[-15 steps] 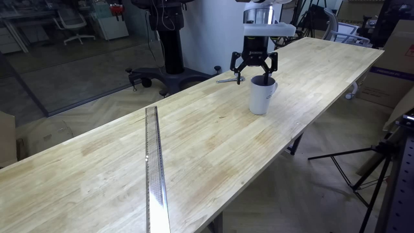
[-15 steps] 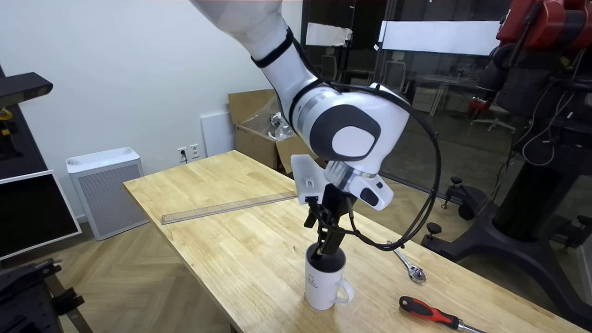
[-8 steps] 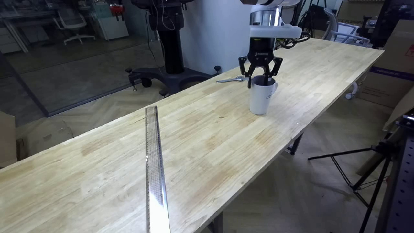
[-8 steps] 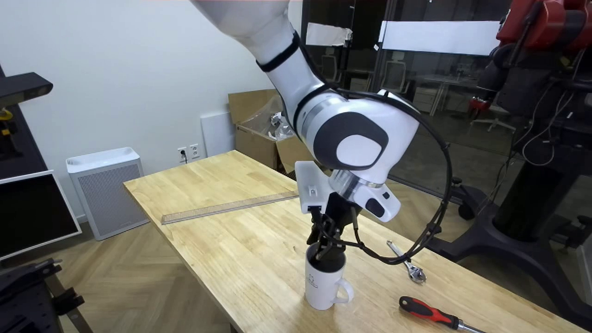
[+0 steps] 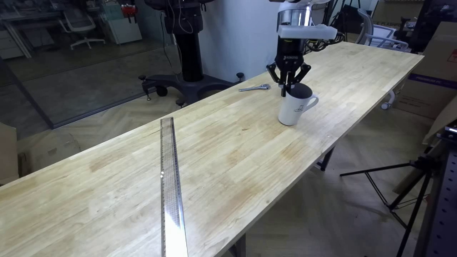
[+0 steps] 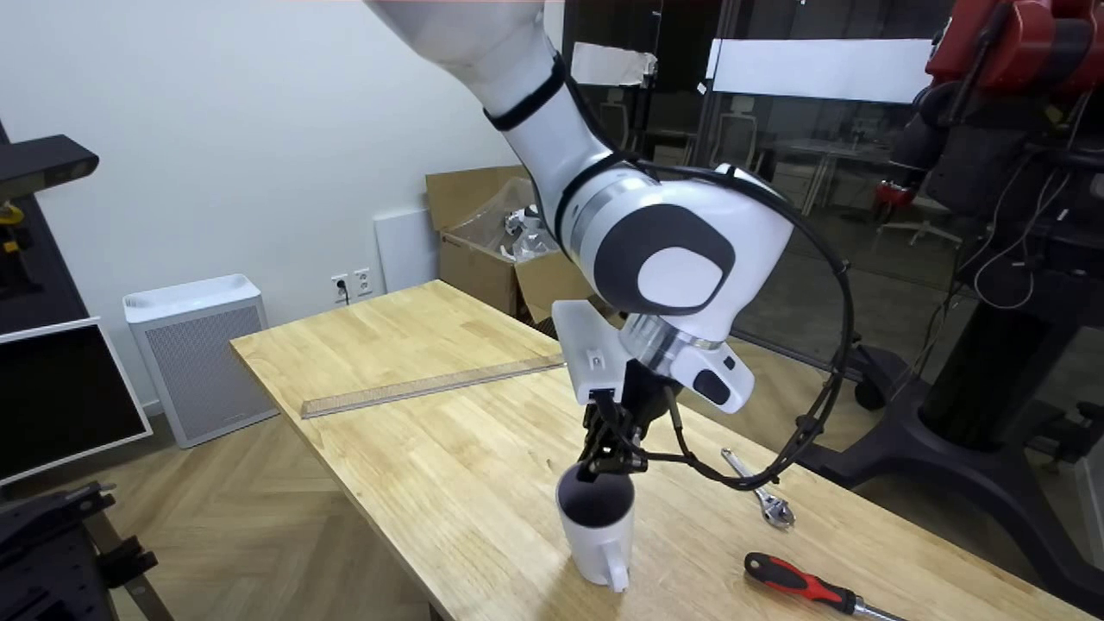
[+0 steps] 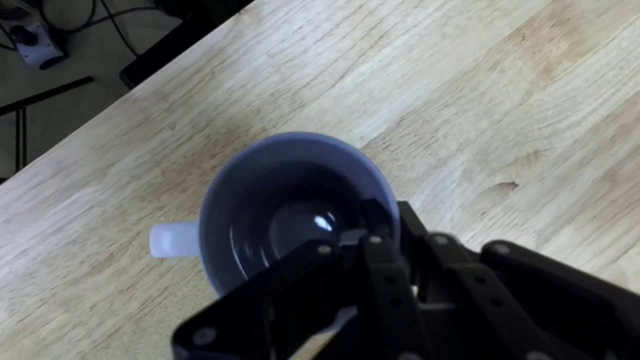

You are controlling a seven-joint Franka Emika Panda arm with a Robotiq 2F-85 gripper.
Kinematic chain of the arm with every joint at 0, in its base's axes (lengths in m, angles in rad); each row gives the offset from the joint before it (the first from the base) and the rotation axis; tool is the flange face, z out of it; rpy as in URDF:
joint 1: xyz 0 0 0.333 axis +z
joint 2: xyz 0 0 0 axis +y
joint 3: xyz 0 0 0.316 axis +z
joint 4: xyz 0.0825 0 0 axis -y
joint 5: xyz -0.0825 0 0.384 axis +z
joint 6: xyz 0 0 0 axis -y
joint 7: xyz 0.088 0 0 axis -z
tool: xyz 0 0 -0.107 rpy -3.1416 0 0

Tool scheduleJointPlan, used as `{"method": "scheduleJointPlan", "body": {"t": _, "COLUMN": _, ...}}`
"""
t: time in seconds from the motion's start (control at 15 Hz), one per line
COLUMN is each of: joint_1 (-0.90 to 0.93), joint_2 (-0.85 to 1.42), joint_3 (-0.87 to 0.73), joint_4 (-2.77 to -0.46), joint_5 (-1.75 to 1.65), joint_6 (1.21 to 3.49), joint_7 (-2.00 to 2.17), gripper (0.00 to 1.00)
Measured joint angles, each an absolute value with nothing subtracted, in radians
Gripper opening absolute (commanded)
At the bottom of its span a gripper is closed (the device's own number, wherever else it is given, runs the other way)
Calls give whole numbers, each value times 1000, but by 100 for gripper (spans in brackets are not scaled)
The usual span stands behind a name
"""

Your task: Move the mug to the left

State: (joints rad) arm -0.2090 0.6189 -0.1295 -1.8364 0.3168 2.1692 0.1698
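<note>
In an exterior view, at left: clear gridded ruler (image 5: pixel 171 171), flat on the pale wood table (image 5: pixel 221 178). Right of it, chrome adjustable wrench (image 5: pixel 255 87), near the table's long edge. Next, black gripper (image 5: pixel 286 90), drawn in narrow, pinching the wall of the mug (image 5: pixel 291 113). Mug is just right of and below the gripper; touching the table or just over it, can't tell. It leans, rim toward the right, base toward the left. White outside, plain cylinder, small dark print (image 5: pixel 299 109) on the side facing this camera, dark inside, handle (image 5: pixel 313 101) sticking out to the right. Wrist view, left to right: handle as a short pale stub, then the round rim (image 7: pixel 300 136), bluish here, around a deep navy interior (image 7: pixel 300 185) with a bright glare spot at the bottom; then one fingertip (image 7: pixel 376 217) inside the rim, its mate outside, mug wall between them. In an exterior view with the white arm (image 6: pixel 750 233) overhead: ruler at left, then the mug, pale greyish white, handle turned toward the camera; wrench to its right; then a red-and-black screwdriver (image 6: pixel 798 582) lying on the table, apart from the mug.
</note>
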Motion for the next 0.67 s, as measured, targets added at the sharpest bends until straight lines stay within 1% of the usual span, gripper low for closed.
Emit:
{"method": "scheduleJointPlan", "body": {"t": 0.33, "joint_1": -237, "joint_2": 634, "joint_3": -114, "joint_4": -1781, "joint_5": 317, "joint_6": 2031, "joint_7": 55, "gripper": 2}}
{"method": "scheduleJointPlan", "body": {"t": 0.67, "joint_1": -278, "joint_2": 683, "joint_3": -81, "joint_4": -1655, "joint_5": 335, "joint_6": 1828, "joint_7": -35, "gripper": 2}}
